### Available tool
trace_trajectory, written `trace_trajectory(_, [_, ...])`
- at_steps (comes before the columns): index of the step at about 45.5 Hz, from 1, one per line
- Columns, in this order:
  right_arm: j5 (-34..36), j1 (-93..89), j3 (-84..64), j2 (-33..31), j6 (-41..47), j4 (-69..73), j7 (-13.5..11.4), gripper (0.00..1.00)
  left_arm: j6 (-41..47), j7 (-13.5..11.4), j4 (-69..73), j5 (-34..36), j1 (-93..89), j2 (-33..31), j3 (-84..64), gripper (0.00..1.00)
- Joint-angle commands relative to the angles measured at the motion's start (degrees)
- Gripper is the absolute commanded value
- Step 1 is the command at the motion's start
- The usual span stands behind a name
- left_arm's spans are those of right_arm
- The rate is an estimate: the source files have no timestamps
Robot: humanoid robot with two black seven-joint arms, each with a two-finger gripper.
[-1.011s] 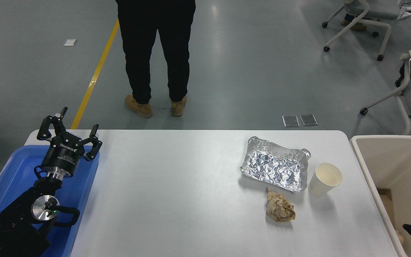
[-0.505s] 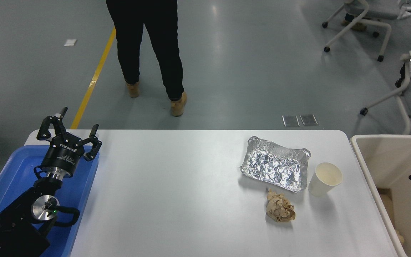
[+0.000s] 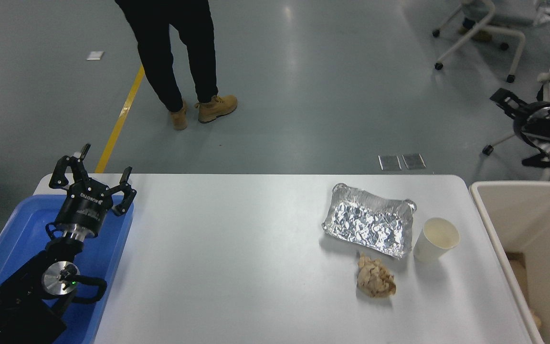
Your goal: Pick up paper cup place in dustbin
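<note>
Item: paper cup [image 3: 436, 246]. It stands upright, mouth up, on the white table [image 3: 237, 248], near the right edge. It sits just beside the right end of the foil tray [image 3: 368, 226], perhaps touching it; I cannot tell. Its right side faces bare table, so I judge that the easier flank for my approach.

Item: dustbin [image 3: 518, 248]. It sits off the table's right edge, its rim hard against that edge and close to the cup. The carry should be short and sideways. Something brown lies low inside it; I cannot tell what.

Item: crumpled brown paper ball [image 3: 375, 281]. It lies near the cup, nearer the camera, just beside the tray's front edge. Not wanted now, and a careless sweep could knock it.

Item: my right gripper [image 3: 523, 129]. It hangs high at the right edge, above and beyond the bin, well apart from the cup. Its fingers are spread wide and it carries nothing. The pick is not yet begun.

Item: my left gripper [image 3: 92, 184]. It is parked over the blue tray [image 3: 12, 229] at lower left, fingers spread, empty.

Item: a person [image 3: 170, 52]. Legs only, on the floor beyond the table's far side.
</note>
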Motion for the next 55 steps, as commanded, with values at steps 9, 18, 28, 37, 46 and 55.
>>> trace_trajectory(9, [0.37,21.42,-4.39,-0.18,30.77,17.41,-0.2,1.0,0.07,-0.01,0.0,0.0,0.0,0.0,0.05,0.98])
trace_trajectory(18, [-0.07,29.15,-7.64,-1.41,38.07,25.93,-0.2,1.0,0.07,-0.01,0.0,0.0,0.0,0.0,0.05,0.98])
trace_trajectory(28, [-0.42,36.71,-10.81,-1.5,39.31,33.14,-0.2,1.0,0.07,-0.1,0.09,0.0,0.0,0.0,0.05,0.98])
trace_trajectory(37, [-1.48,42.25,-11.07,-1.33,44.31,34.82,-0.2,1.0,0.07,-0.1,0.09,0.0,0.0,0.09,0.05,0.98])
trace_trajectory(46, [-1.56,43.75,-10.63,-0.98,45.64,34.99,-0.2,1.0,0.07,-0.1,0.09,0.09,0.0,0.09,0.05,0.98])
trace_trajectory(55, [-5.34,39.27,-10.72,-0.62,43.62,34.03,-0.2,1.0,0.07,-0.1,0.09,0.0,0.0,0.09,0.05,0.98])
